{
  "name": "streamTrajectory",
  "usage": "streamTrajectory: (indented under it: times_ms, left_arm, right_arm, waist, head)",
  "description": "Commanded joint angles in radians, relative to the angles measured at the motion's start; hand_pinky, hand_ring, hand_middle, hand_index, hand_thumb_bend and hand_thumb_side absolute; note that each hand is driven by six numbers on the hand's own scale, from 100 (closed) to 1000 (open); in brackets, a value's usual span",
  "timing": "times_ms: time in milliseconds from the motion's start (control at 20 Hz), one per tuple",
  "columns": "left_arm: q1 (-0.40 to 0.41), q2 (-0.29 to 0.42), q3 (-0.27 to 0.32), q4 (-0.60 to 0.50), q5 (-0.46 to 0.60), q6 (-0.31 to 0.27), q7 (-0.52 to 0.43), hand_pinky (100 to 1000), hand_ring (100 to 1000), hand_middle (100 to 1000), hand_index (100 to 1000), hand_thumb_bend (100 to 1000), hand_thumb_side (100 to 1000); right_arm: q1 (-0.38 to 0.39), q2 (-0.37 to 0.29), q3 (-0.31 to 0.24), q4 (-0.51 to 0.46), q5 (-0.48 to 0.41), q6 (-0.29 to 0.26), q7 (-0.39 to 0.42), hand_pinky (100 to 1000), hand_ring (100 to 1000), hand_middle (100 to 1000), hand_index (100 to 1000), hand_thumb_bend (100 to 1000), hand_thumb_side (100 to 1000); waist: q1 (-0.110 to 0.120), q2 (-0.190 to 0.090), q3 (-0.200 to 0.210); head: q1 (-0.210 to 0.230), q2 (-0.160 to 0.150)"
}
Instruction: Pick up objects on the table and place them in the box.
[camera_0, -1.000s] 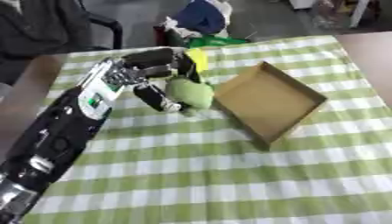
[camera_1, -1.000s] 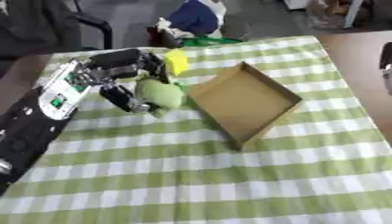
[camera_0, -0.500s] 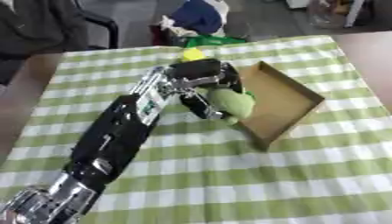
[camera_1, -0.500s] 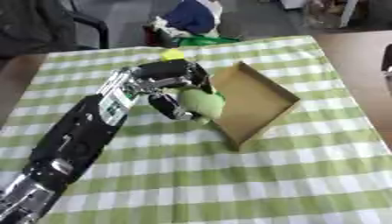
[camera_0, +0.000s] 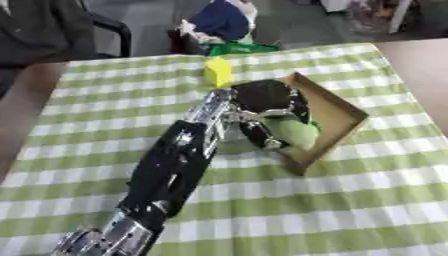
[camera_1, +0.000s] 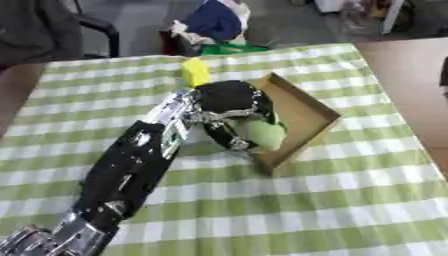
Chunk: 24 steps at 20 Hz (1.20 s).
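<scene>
My left hand (camera_0: 262, 102) reaches over the near left part of the brown cardboard box (camera_0: 339, 111), its fingers curled round a pale green rounded object (camera_0: 293, 133). The green object hangs just above the box's floor, at its near corner. A yellow block (camera_0: 218, 72) stands on the checked cloth just behind my wrist, outside the box. My left arm stretches from the lower left up to the box. My right hand shows a little at the right edge of the right eye's view.
The table wears a green and white checked cloth (camera_0: 350, 200). Bare brown tabletop (camera_0: 420, 65) shows at the right. Beyond the far edge lie a blue and white bundle (camera_0: 220, 22), a green item (camera_0: 238, 48) and a dark chair (camera_0: 52, 30).
My left arm has swung right and forward, carrying the green object from the cloth's left of centre to over the box. The camera has also shifted.
</scene>
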<state>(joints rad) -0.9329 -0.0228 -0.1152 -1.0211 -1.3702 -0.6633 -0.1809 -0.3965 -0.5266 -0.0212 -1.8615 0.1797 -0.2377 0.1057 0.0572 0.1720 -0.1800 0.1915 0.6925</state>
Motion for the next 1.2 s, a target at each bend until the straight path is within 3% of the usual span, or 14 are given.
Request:
streamTrajectory:
  times_ms: [50,250,400,500,650,900,1000,1200]
  left_arm:
    - [-0.027,-0.024,0.025,0.005,-0.094,0.067,0.095,635,492,520,736,155,100]
    - [-0.026,-0.057,0.049,0.031,-0.160,0.168,0.177,660,533,571,790,213,100]
    - [-0.023,-0.077,0.064,0.048,-0.188,0.234,0.220,723,639,676,830,328,100]
    - [-0.020,-0.086,0.072,0.055,-0.198,0.272,0.246,746,696,737,855,491,241]
    - [-0.019,-0.090,0.077,0.063,-0.215,0.308,0.273,770,734,779,874,687,368]
    - [-0.021,-0.087,0.086,0.062,-0.240,0.347,0.307,814,787,836,900,919,507]
    - [-0.022,-0.089,0.089,0.061,-0.248,0.356,0.313,833,806,854,908,980,529]
    - [-0.022,-0.093,0.095,0.051,-0.265,0.370,0.319,860,830,873,916,1000,541]
  right_arm:
    - [-0.021,-0.010,0.000,-0.016,-0.009,-0.003,0.004,865,799,713,968,100,453]
    - [-0.026,-0.005,0.005,-0.016,-0.011,-0.004,0.009,866,799,713,968,100,452]
    - [-0.029,-0.003,0.007,-0.016,-0.012,-0.005,0.012,866,799,712,968,100,452]
    - [-0.030,-0.002,0.007,-0.017,-0.012,-0.005,0.012,866,799,712,968,100,452]
    - [-0.030,-0.001,0.008,-0.016,-0.013,-0.005,0.013,866,799,712,968,100,452]
    - [-0.029,-0.001,0.008,-0.015,-0.014,-0.005,0.014,866,800,712,969,100,453]
    - [-0.029,0.000,0.008,-0.015,-0.015,-0.006,0.014,866,800,712,968,100,453]
    - [-0.028,0.000,0.008,-0.015,-0.015,-0.006,0.015,866,800,712,968,100,452]
  waist:
    - [-0.012,-0.011,-0.006]
    - [-0.013,-0.006,-0.018]
    - [-0.014,-0.004,-0.024]
    - [-0.015,-0.003,-0.027]
    - [-0.015,-0.003,-0.029]
    - [-0.014,-0.005,-0.029]
    - [-0.014,-0.005,-0.028]
    - [-0.015,-0.005,-0.028]
  head:
    - [0.007,-0.015]
    - [0.015,-0.020]
    - [0.020,-0.024]
    - [0.022,-0.027]
    - [0.023,-0.029]
    - [0.023,-0.031]
    - [0.023,-0.032]
    - [0.023,-0.032]
